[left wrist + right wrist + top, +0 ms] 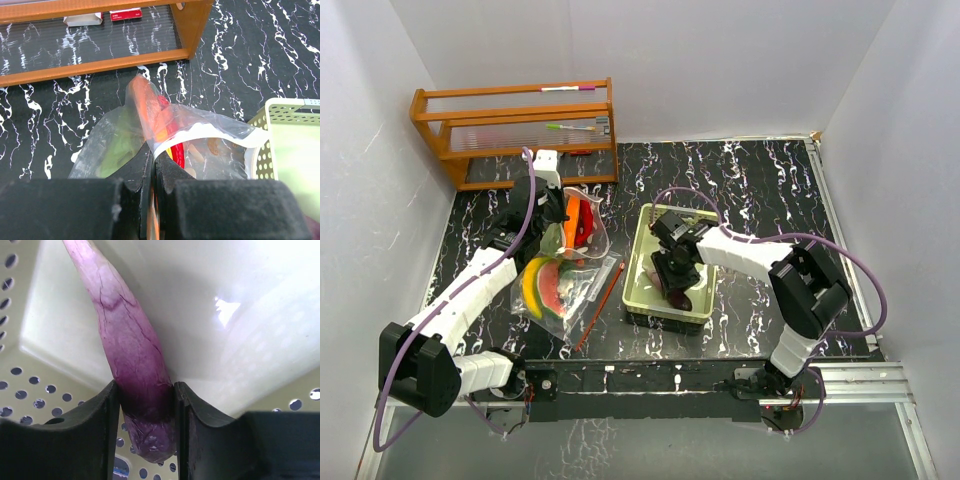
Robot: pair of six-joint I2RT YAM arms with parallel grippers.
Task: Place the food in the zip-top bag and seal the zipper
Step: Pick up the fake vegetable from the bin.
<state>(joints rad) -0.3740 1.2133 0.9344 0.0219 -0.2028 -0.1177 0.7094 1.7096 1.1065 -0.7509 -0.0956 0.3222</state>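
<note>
Nearest, the bag (567, 283) lies on the table (750, 190) with a banana (531, 288) and watermelon slice (552, 291) inside. In the basket (638, 250) just right of it, the right gripper's (145, 405) jaws press both sides of the aubergine (129, 355). Farther back, the left gripper (152, 160) is clamped tight on the bag's raised rim. A wooden rack (520, 125) stands at the wall.

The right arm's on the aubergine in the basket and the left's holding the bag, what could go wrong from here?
The right gripper clasps the aubergine near its rounded end, so the smooth, tapered toy could slip out when lifted.
The left gripper pinches only one edge of the bag. Its mouth looks narrow and floppy, so the aubergine might catch the rim or fall beside it.
</note>
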